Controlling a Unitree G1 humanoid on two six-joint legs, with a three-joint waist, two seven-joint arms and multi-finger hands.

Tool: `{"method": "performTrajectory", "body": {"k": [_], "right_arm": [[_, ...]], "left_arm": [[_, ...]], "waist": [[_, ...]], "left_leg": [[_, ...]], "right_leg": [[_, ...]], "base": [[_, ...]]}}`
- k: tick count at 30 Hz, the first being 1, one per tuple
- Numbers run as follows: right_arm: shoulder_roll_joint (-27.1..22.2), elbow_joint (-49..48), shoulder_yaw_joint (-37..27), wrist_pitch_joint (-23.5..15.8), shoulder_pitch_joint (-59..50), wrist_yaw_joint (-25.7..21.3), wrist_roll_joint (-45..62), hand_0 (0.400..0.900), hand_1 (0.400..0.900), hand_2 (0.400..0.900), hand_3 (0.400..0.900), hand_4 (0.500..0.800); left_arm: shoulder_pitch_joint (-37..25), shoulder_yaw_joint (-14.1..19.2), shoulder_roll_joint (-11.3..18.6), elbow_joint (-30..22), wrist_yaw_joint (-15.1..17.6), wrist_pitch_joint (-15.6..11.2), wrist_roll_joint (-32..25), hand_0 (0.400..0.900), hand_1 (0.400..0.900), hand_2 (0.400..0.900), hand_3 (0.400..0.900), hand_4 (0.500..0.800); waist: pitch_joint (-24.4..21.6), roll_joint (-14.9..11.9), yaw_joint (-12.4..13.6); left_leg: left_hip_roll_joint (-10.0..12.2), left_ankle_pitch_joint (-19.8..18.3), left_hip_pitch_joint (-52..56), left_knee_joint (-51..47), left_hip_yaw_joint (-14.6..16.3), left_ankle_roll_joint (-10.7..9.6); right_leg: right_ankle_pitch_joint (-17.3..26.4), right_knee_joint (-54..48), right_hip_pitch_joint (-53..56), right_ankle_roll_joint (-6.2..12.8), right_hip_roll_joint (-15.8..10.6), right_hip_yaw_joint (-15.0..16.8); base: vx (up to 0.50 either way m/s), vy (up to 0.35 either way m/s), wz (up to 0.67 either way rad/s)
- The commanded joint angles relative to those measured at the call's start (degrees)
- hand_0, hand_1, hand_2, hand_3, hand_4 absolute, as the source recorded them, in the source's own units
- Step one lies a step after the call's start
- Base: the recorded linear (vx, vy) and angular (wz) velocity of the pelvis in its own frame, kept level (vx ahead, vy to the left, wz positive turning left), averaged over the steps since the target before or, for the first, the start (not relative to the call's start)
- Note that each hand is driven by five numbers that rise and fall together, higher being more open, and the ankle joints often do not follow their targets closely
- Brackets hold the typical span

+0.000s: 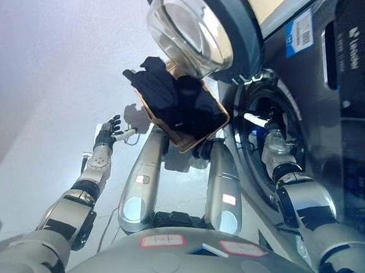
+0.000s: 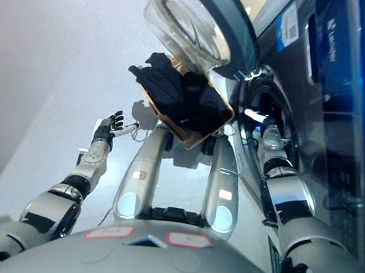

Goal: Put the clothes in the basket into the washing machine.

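Left eye view looks down over the robot's front, and you see a front-loading washing machine [image 1: 338, 92] filling the right side, its round door [image 1: 197, 24] swung open toward the top centre with the clear glass bowl of the door facing you. Below that door, a shallow tan basket [image 1: 148, 111] sits on the pale floor [image 1: 42, 68], just beside the machine's opening and tilted as seen from here. Dark clothes [image 1: 173, 98] lie piled in the basket, some of the fabric spilling over its upper left edge. Your right arm reaches from the lower right into the dark drum opening [image 1: 260, 111]; the right hand [image 1: 270, 127] is mostly hidden inside the drum, so you cannot tell whether its fingers are spread or closed, or whether it holds anything. Your left hand [image 1: 109, 131] hangs out over the floor on the left, well apart from the basket, fingers partly curled and thumb held out, touching nothing.
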Motion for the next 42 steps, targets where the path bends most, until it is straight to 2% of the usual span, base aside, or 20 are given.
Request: {"method": "performTrajectory", "body": {"k": [1, 6, 11, 12, 13, 19, 22, 29, 35, 40, 42], "right_arm": [[-2.45, 0.79, -0.13, -1.32, 0.59, -2.14, 3.36, 0.900, 0.900, 0.900, 0.900, 0.800], [-3.55, 1.63, -1.71, -1.72, -2.07, -2.01, 5.80, 0.900, 0.900, 0.900, 0.900, 0.800], [0.03, 0.50, -2.11, -2.19, 3.84, 0.15, 7.14, 0.900, 0.900, 0.900, 0.900, 0.800], [0.75, 0.60, -2.31, -2.17, 5.43, 0.47, 7.06, 0.900, 0.900, 0.900, 0.900, 0.800], [1.52, 0.47, -2.50, -2.17, 7.06, 0.74, 7.22, 0.900, 0.900, 0.900, 0.900, 0.800], [3.32, 1.01, -4.20, -1.40, 15.58, 4.03, 6.54, 0.900, 0.900, 0.900, 0.900, 0.800], [3.36, 3.56, -6.95, -0.20, 21.51, 5.79, 4.49, 0.900, 0.900, 0.900, 0.900, 0.800], [2.56, 7.85, -12.34, 1.92, 29.57, 7.76, 1.70, 0.900, 0.900, 0.900, 0.900, 0.800], [3.19, 9.54, -14.00, 3.10, 32.95, 10.55, 1.91, 0.900, 0.900, 0.900, 0.900, 0.800], [4.33, 9.85, -13.97, 3.55, 34.21, 11.54, 2.63, 0.900, 0.900, 0.900, 0.900, 0.800], [3.25, 9.56, -14.04, 3.42, 34.36, 12.16, 3.27, 0.900, 0.900, 0.900, 0.900, 0.800]], "left_arm": [[3.20, 0.48, -0.15, -1.29, 2.12, -1.92, -2.15, 0.900, 0.900, 0.900, 0.900, 0.800], [4.43, -0.14, 0.34, -4.19, 2.21, -1.81, -1.89, 0.900, 0.900, 0.900, 0.900, 0.800], [4.66, 0.62, -0.20, -2.50, 1.61, -1.29, -0.12, 0.900, 0.900, 0.900, 0.900, 0.800], [4.63, 0.92, -0.42, -1.72, 1.40, -1.07, 0.05, 0.900, 0.900, 0.900, 0.900, 0.800], [4.58, 1.26, -0.69, -0.95, 1.20, -0.92, 0.01, 0.900, 0.900, 0.900, 0.900, 0.800], [4.87, 2.49, -2.18, 2.21, -0.39, -0.11, 0.95, 0.900, 0.900, 0.900, 0.900, 0.800], [5.65, 3.58, -2.51, 4.54, -2.08, 0.68, 2.61, 0.900, 0.900, 0.900, 0.900, 0.800], [9.24, 5.58, -3.15, 8.51, -5.35, 1.70, 5.97, 0.900, 0.900, 0.900, 0.900, 0.800], [13.94, 5.78, -5.70, 10.80, -8.41, 2.03, 8.35, 0.900, 0.900, 0.900, 0.900, 0.800], [15.37, 4.78, -7.45, 12.80, -10.12, 2.32, 9.65, 0.900, 0.900, 0.900, 0.900, 0.800], [15.54, 4.94, -7.00, 12.33, -10.40, 2.43, 9.26, 0.900, 0.900, 0.900, 0.900, 0.800]], "waist": [[0.40, 5.49, 0.99], [0.64, 6.35, 2.26], [-0.86, 4.57, 1.73], [-1.15, 4.10, 1.44], [-1.41, 3.67, 1.09], [-1.76, 1.75, -0.88], [-4.02, 0.53, -2.33], [-10.42, -0.64, -3.83], [-15.69, -0.23, -4.13], [-17.99, 0.55, -4.54], [-18.95, 0.61, -4.58]], "left_leg": [[0.31, 4.01, -4.12, -2.65, 0.42, -0.08], [0.16, 2.79, -5.27, -0.13, 0.34, 0.01], [0.50, 2.95, 1.08, -4.27, 0.03, 0.11], [0.53, 3.02, 3.20, -5.84, -0.13, 0.13], [0.66, 5.35, 5.10, -8.75, -0.26, 0.25], [1.29, 6.23, 17.26, -17.29, -0.35, 0.27], [1.75, 7.65, 25.33, -23.85, -0.06, -0.02], [1.94, 9.34, 35.68, -33.72, 1.43, -0.04], [2.68, 12.64, 44.28, -45.66, 4.05, -0.33], [2.89, 15.11, 48.31, -52.34, 5.26, -0.75], [3.03, 15.25, 49.33, -53.39, 5.33, -0.84]], "right_leg": [[1.42, -1.52, -1.06, 2.78, -1.00, 0.25], [-0.45, 1.26, -2.07, 2.49, -1.11, 0.35], [-0.47, -2.32, 4.60, 2.71, -0.87, -0.20], [-0.26, -3.73, 6.56, 2.79, -0.68, -0.26], [2.15, -6.87, 8.53, 2.53, -0.60, -0.76], [4.88, -16.25, 20.75, 4.03, -0.25, -1.14], [6.59, -22.88, 28.89, 5.17, 0.03, -1.58], [10.03, -33.50, 38.49, 6.53, 1.46, -0.61], [14.89, -45.02, 45.39, 8.27, 1.76, 1.12], [16.58, -49.79, 48.49, 8.73, 1.51, 1.35], [16.53, -50.36, 49.11, 8.71, 1.46, 1.30]], "base": [[0.00, 0.000, 0.05], [0.03, -0.010, 0.07], [0.14, -0.032, 0.04], [0.08, 0.000, -0.07], [0.09, 0.006, -0.10], [0.14, 0.016, -0.11], [0.18, 0.041, -0.09], [0.15, 0.038, -0.18], [0.10, 0.034, -0.28], [0.05, 0.026, -0.11], [0.02, 0.008, -0.01]]}}
